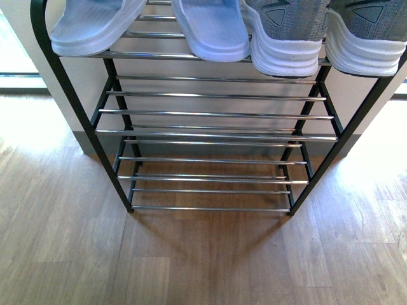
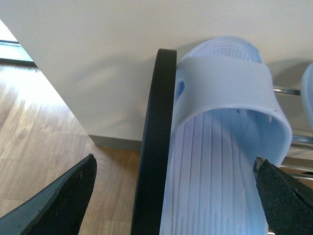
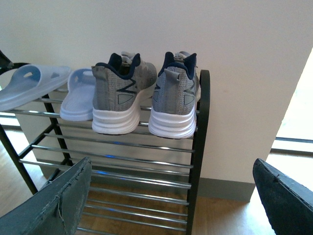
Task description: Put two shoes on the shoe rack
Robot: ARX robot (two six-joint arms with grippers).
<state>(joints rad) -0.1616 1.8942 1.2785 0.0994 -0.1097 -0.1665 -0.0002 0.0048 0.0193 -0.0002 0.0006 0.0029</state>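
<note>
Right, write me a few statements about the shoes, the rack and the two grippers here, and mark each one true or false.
1. All four shoes sit on the same shelf of the black-framed shoe rack with silver rods. True.
2. The two grey knit sneakers with white soles lie on the wooden floor. False: both stand on the rack, side by side.
3. The lower shelves seen in the front view hold no shoes. True.
4. The left gripper is shut on the pale blue rubber slide. False: its jaws are spread open, with the slide between them.
5. The right gripper holds a sneaker. False: it is open and empty, short of the rack.
</note>
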